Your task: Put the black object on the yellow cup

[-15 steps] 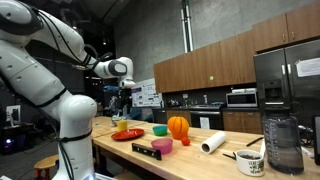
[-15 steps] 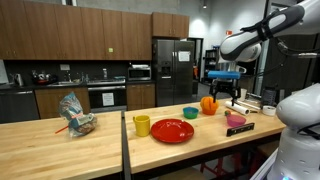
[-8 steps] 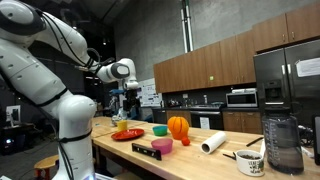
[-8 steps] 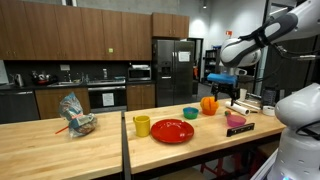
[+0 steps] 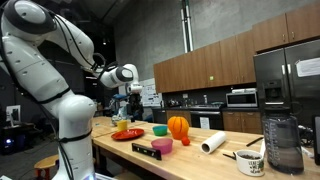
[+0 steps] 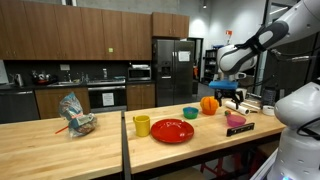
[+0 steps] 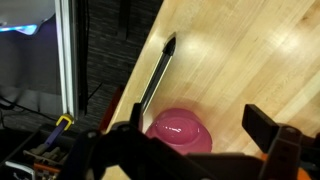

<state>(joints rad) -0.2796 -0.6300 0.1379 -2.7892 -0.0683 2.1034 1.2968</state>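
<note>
Since one second ago the gripper (image 6: 228, 96) has come a little lower and moved slightly sideways, and now it hangs above the edge area of the wooden table (image 6: 200, 148). From my wrist camera I see its two dark fingers (image 7: 268, 132) spread wide apart, with nothing pinched between them. Directly under them stands the pink cup (image 7: 178, 130), round and glossy, and I look into its smooth inside from above. Just beside it lies the black object (image 7: 157, 72), a long, thin, matte bar, flat on the pale wood and running diagonally along the table edge; whether its near end touches the pink cup I cannot tell. Further along the table, in an exterior view, is the red plate (image 6: 172, 131), round, flat and shiny. The yellow cup (image 6: 141, 125) stands upright just beside the plate, on the side away from the bar, so it is well apart from the black object; what is inside it I cannot tell. Behind the plate are the green cup (image 6: 190, 113) and the ribbed orange pumpkin (image 6: 209, 104). At the other end of the table I see a white roll (image 5: 213, 143), a white mug (image 5: 250, 162) with a dark rim and a clear pitcher (image 5: 282, 145); their contents are too small for me to read.
</note>
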